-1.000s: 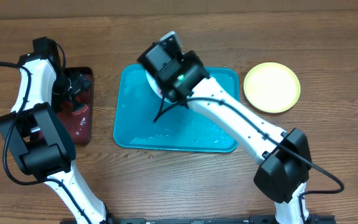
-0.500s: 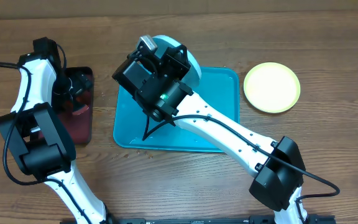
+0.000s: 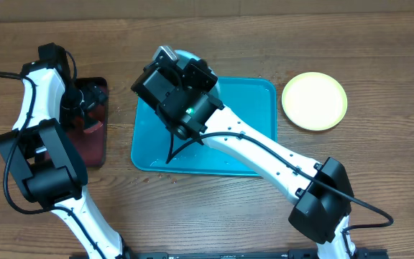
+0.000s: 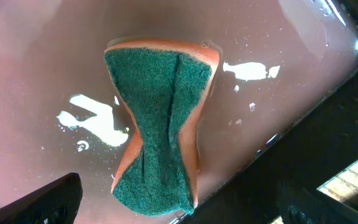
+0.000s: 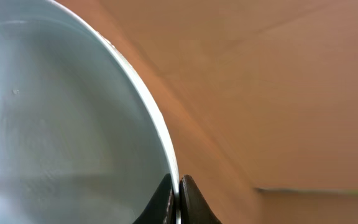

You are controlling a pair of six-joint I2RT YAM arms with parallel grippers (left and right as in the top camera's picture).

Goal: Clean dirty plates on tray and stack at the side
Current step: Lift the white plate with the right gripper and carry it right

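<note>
Well, from overhead my right pincer (image 3: 208, 67) had reached across the turquoise tray (image 3: 246, 144) to the middle of its far edge, and there the pale mint plate (image 3: 185, 55) showed only as a light arc behind my wrist, the rest of it covered by the arm. The yellow-green plate (image 3: 314, 101) lay flat on the wooden table (image 3: 379, 43), just beside the tray's right rim and apart from it. My left pincer (image 3: 85, 101) hung over the dark red tray (image 3: 95, 144), which sat to the left of the turquoise one. Through my left wrist camera I saw a sponge (image 4: 157, 124), green scouring face up with an orange body beneath, pinched in at its waist and lying on the wet floor of the red tray; my two fingertips (image 4: 55, 199) stood wide apart at the bottom corners, touching nothing. Through my right wrist camera the mint plate (image 5: 61, 124) filled the left half, its pale rim curving down to where my dark fingers (image 5: 165, 198) were clamped together on that edge, with blurred brown behind.
</note>
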